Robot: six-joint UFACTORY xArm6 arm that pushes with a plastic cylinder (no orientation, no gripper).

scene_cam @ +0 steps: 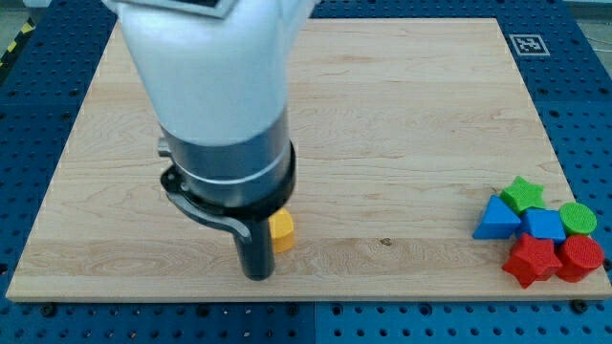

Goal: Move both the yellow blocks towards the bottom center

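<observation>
One yellow block [282, 230] shows on the wooden board [402, 143], low and left of centre; its shape is partly hidden by the arm. My tip [258, 276] is down near the board's bottom edge, just left of and below that yellow block, touching or almost touching it. The arm's white and grey body [220, 105] covers much of the board's left side. A second yellow block is not visible; it may be hidden behind the arm.
A cluster of blocks sits at the view's lower right: a green star [523, 194], a green round block [578, 218], a blue triangle [496, 219], a blue block [543, 225], a red star [532, 260], a red round block [579, 256].
</observation>
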